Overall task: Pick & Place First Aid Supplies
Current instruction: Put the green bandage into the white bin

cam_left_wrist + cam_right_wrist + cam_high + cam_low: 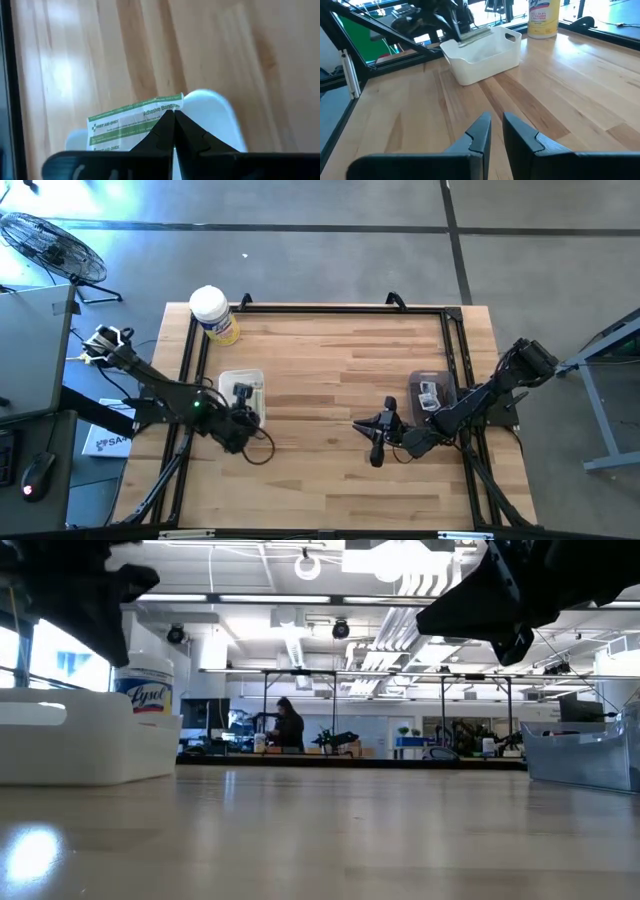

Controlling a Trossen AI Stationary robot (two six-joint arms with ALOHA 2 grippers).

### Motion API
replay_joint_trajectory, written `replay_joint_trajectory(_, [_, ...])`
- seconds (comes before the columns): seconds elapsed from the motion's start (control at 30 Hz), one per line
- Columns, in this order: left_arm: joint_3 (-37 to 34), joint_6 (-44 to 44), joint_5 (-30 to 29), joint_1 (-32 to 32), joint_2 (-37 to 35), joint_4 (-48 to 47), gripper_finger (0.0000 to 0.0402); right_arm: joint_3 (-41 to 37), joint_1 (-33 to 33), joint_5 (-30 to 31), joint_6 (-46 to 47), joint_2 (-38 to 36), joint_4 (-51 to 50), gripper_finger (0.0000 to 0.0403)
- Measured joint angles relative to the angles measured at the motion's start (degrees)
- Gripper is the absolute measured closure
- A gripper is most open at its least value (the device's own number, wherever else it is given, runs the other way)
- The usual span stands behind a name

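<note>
The left gripper is pressed together on a bandage strip, pinching only its end; most of the strip sticks out sideways, unsupported. In the high view this gripper sits left of centre, over the white bin. The right wrist view shows the same thing from across the table, upper left of the frame: the strip hangs above the bin, not yet inside.

The main risk, as I judge it, is the thin grip. With so little of the strip between the fingertips, a jolt could let it slip early, and a light flat packet could drift and land on the table or on the rim instead of inside. If the fingers part while the strip still reaches past a wall, it may balance there or slide off outside. It could also cling to one finger on release.

The right gripper hovers well above bare wood right of centre in the high view, its fingers a narrow gap apart and holding nothing. The clear bin with more supplies lies just beside that arm. The canister stands well clear of both.
</note>
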Motion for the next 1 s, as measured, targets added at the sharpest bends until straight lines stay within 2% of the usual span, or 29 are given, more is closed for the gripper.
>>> replay_joint_trajectory(0.2, [-3.3, 0.0, 3.3, 8.2, -0.7, 0.1, 0.0401, 0.0, 0.0, -0.1, 0.0, 0.0, -0.2, 0.0360])
replay_joint_trajectory(0.47, [-4.8, 7.6, 15.4, 20.0, -0.7, 0.7, 0.0401, 0.0, 0.0, 0.0, -0.2, 0.0, -0.2, 0.0360])
replay_joint_trajectory(0.73, [-7.9, 13.3, 20.1, 22.6, 0.5, 6.8, 0.0401, 0.0, 0.0, 0.0, -0.1, 0.0, -0.4, 0.0360])
replay_joint_trajectory(1.0, [-8.1, 16.3, 20.4, 22.5, 5.5, 7.7, 0.0401, 0.0, 0.0, 0.0, 0.0, 0.0, -0.8, 0.0360])
